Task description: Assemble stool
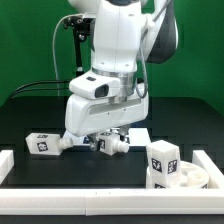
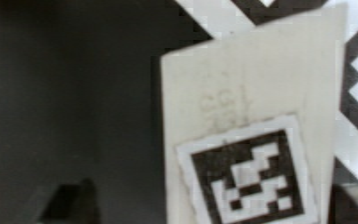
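Gripper (image 1: 107, 135) sits low over leg (image 1: 113, 146) lying on table (image 1: 40, 108).

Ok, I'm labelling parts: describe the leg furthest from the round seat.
Find the robot arm over the black table. On the exterior view's left of its tool lies a short white leg. It alone lies that side; the round seat sits opposite.

White stool leg (image 1: 52, 144) (black-and-white tag (image 1: 40, 146)), black table (image 1: 25, 115)
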Controlling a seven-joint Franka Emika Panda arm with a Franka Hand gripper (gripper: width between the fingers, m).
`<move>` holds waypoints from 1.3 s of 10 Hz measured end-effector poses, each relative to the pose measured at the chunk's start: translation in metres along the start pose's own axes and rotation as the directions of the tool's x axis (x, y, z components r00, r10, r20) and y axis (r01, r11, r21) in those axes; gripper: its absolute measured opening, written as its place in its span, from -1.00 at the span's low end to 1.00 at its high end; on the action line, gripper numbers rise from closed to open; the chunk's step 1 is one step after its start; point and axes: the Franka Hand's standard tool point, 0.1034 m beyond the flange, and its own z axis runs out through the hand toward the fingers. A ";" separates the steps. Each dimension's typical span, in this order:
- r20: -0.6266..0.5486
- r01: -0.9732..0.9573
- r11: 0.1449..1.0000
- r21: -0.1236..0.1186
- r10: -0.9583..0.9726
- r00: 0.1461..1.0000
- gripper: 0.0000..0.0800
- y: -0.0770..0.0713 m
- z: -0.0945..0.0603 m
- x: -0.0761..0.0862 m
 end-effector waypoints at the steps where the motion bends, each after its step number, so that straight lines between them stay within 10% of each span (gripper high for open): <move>1: 0.000 -0.001 1.000 0.000 0.001 1.000 0.02 0.000 0.000 0.000; 6: -0.012 0.525 0.849 -0.058 -0.526 0.850 -0.20 -0.018 -0.019 0.041; 10: -0.001 0.648 0.757 -0.080 -0.650 0.760 -0.19 -0.016 -0.018 0.036; 13: 0.061 0.923 0.383 -0.042 -0.921 0.385 -0.19 -0.025 -0.014 0.037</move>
